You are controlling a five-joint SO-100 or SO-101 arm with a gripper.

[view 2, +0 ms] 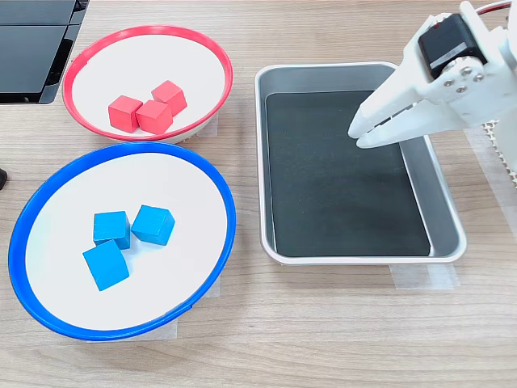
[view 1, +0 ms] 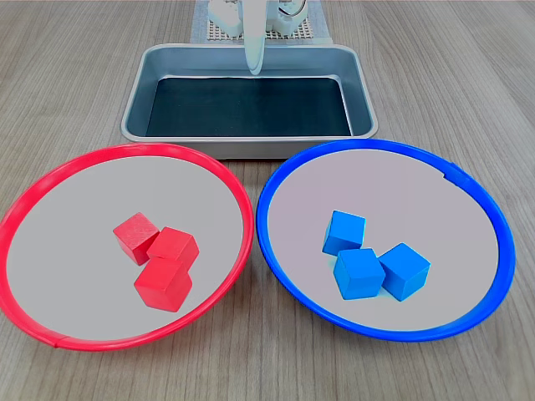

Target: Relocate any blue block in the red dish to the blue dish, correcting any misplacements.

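Note:
Three blue blocks [view 1: 368, 259] [view 2: 125, 234] lie close together inside the blue dish [view 1: 276, 242] [view 2: 48, 319]. The red dish [view 1: 50, 334] [view 2: 202, 48] holds three red cubes [view 1: 160, 259] [view 2: 147, 107] and no blue block. My white gripper [view 1: 253, 65] [view 2: 359, 136] hangs shut and empty above the metal tray, well away from both dishes.
A rectangular metal tray [view 1: 134, 104] [view 2: 262, 162] with a dark base stands behind the dishes in the first exterior view. The arm's base [view 1: 251, 17] sits on a white mesh mat beyond it. A black device [view 2: 32, 48] lies at the second exterior view's upper left.

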